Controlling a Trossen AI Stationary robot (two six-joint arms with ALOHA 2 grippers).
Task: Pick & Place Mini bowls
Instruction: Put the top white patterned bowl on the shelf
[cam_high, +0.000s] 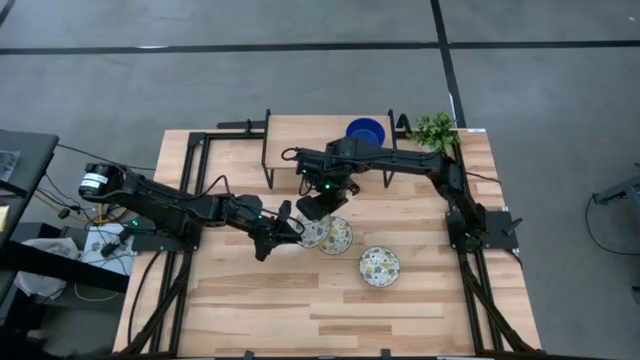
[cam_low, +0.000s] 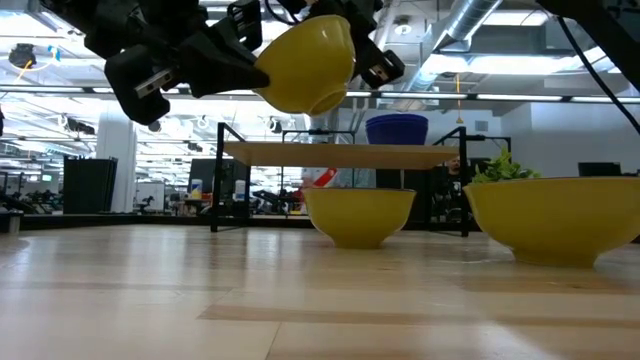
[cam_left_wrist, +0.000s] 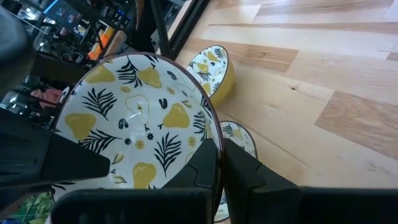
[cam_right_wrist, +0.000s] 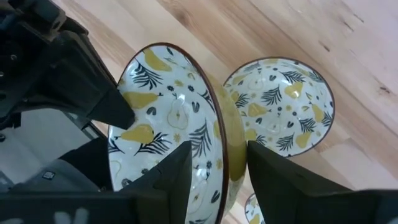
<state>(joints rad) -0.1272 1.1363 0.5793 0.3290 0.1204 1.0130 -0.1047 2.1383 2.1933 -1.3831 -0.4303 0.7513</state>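
A mini bowl (cam_left_wrist: 137, 124), white inside with yellow pears and dark leaves, yellow outside (cam_low: 305, 62), hangs above the table's middle. My left gripper (cam_left_wrist: 217, 155) is shut on its rim. My right gripper (cam_right_wrist: 219, 155) reaches down from the far side (cam_high: 322, 210). It is open, one finger inside the rim and one outside, with gaps showing. Two like bowls (cam_high: 338, 237) (cam_high: 379, 266) rest on their bases on the table. A blue mini bowl (cam_high: 366, 131) stands on the far shelf. My left gripper pinches the bowl's rim (cam_left_wrist: 214, 140) on the bowl's left side, one finger inside the bowl and one outside. The fingers come nearly level from the table's left. The bowl is lifted clear of the table and tilted.
A black-framed wooden shelf (cam_high: 300, 130) stands at the far edge, with a small green plant (cam_high: 435, 130) at the far right corner. The bowls on the table (cam_right_wrist: 280, 106) lie to the right of the lifted one. Bare wood spreads toward the near edge (cam_high: 300, 310).
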